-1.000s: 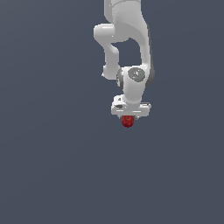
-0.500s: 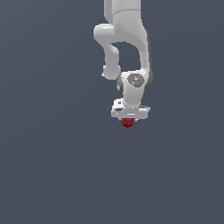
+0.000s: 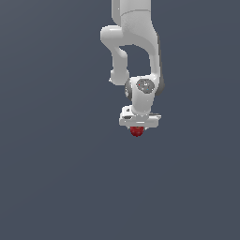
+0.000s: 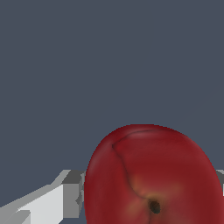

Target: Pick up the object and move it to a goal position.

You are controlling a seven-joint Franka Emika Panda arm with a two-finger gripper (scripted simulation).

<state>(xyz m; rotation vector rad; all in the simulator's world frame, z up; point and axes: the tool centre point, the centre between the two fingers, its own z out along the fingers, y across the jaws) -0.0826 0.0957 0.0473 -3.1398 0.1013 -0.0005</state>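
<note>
The gripper (image 3: 137,129) hangs at the low end of the white arm (image 3: 136,51) and is closed on the object (image 3: 136,132), a small glossy dark red apple-like ball. In the exterior view the ball sits tucked directly under the white gripper body, at its six o'clock, narrower than the body above it, with only its lower part showing below the white housing.

In the wrist view the object (image 4: 153,175) fills much of the frame, close to the camera. Its skin is deep red with a thin dark crease curving across it and a small dark pit ringed by a paler yellowish patch. One light grey finger (image 4: 72,192) presses against the ball's side; a sliver of the other finger (image 4: 220,177) shows at the opposite edge, touching the ball as well.

From the gripper, the arm rises toward twelve o'clock in the exterior view, bending through a round wrist joint (image 3: 144,86) and then an elbow before leaving the frame.

Around all this lies a plain, even dark grey-blue background (image 3: 56,178); whether it is a bench cannot be told.
</note>
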